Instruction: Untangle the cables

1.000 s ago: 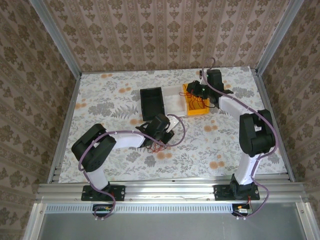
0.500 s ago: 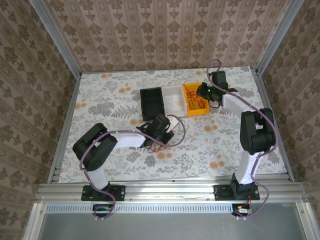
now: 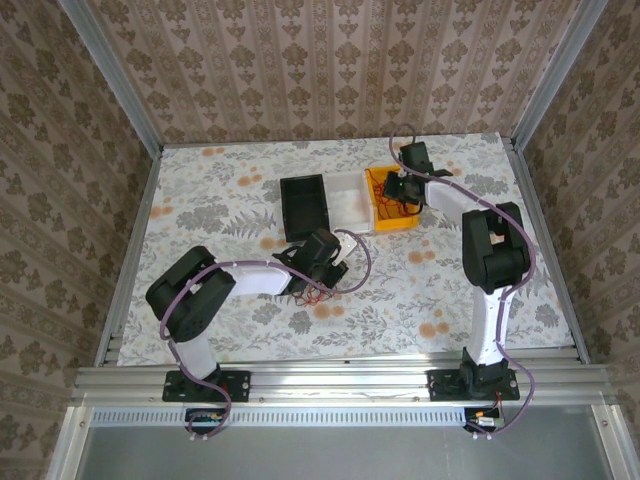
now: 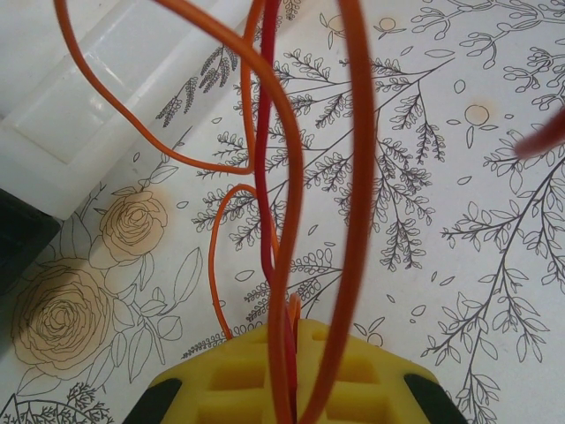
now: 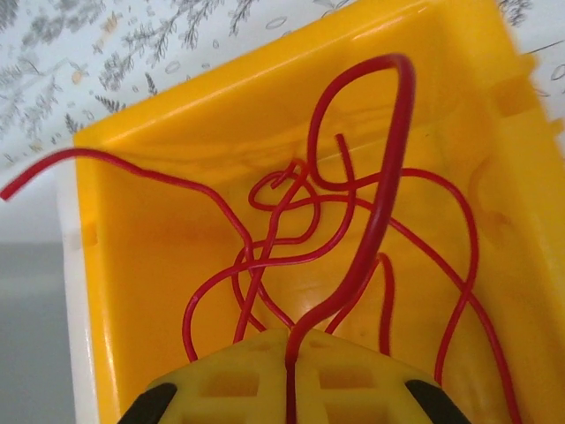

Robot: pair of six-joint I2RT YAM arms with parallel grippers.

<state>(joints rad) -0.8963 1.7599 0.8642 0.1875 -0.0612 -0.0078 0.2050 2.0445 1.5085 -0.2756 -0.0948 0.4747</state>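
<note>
Red cables (image 4: 282, 177) hang in long loops in front of my left gripper (image 4: 294, 331), whose yellow fingers are shut on several strands above the flowered table. In the top view this gripper (image 3: 322, 270) sits mid-table with a small red cable tangle (image 3: 315, 293) below it. My right gripper (image 5: 293, 340) is shut on one thick-looking red cable (image 5: 388, 177) that arches up over the yellow bin (image 5: 132, 265). More curly red cables (image 5: 282, 238) lie on the bin's floor. From above, the right gripper (image 3: 400, 187) hovers over the yellow bin (image 3: 395, 228).
A black bin (image 3: 303, 207) and a white bin (image 3: 347, 200) stand in a row left of the yellow one. The white bin (image 4: 106, 106) and a black bin corner (image 4: 13, 247) lie to the left of the left gripper. Metal rails frame the table.
The right arm has swung left, its elbow closer to the yellow bin, with the gripper staying over that bin. The left arm has not moved.
</note>
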